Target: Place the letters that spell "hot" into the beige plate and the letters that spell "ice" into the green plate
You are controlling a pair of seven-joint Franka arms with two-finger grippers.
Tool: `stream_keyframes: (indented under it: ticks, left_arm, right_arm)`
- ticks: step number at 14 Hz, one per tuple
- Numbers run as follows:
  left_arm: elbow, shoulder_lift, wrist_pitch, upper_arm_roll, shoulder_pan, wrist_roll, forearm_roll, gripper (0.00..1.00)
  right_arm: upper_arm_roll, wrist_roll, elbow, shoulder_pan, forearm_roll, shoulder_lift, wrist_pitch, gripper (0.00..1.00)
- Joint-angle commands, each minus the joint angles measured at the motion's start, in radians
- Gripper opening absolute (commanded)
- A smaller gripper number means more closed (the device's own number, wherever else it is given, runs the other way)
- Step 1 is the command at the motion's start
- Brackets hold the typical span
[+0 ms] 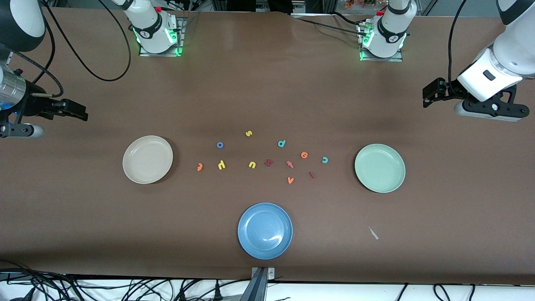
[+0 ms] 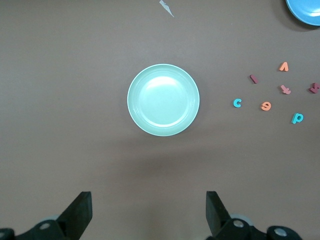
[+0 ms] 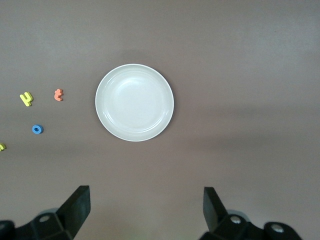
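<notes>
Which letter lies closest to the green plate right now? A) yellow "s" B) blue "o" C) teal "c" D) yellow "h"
C: the teal "c" lies on the table beside the green plate, with no other letter between them; the rest of the letters sit farther toward the right arm's end.

Brown table (image 1: 267, 83) bearing a beige plate (image 1: 147, 159) centre-left of frame, green plate (image 1: 379, 167) centre-right, blue plate (image 1: 265, 230) lower centre, scattered foam letters (image 1: 252, 164) mid-frame between them.
</notes>
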Motion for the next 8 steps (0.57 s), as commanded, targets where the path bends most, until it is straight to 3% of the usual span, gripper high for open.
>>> stream_keyframes:
  ticks: [1,8]
  left_arm:
    - [0.025,0.011,-0.008,0.002,0.004,0.027,-0.026,1.00]
    - [0.025,0.011,-0.008,0.002,0.004,0.025,-0.026,1.00]
  right_arm:
    - [0.002,-0.015,0.028,-0.001,-0.002,0.012,-0.019,1.00]
    - [0.004,-0.006,0.023,0.002,-0.004,0.012,-0.019,1.00]
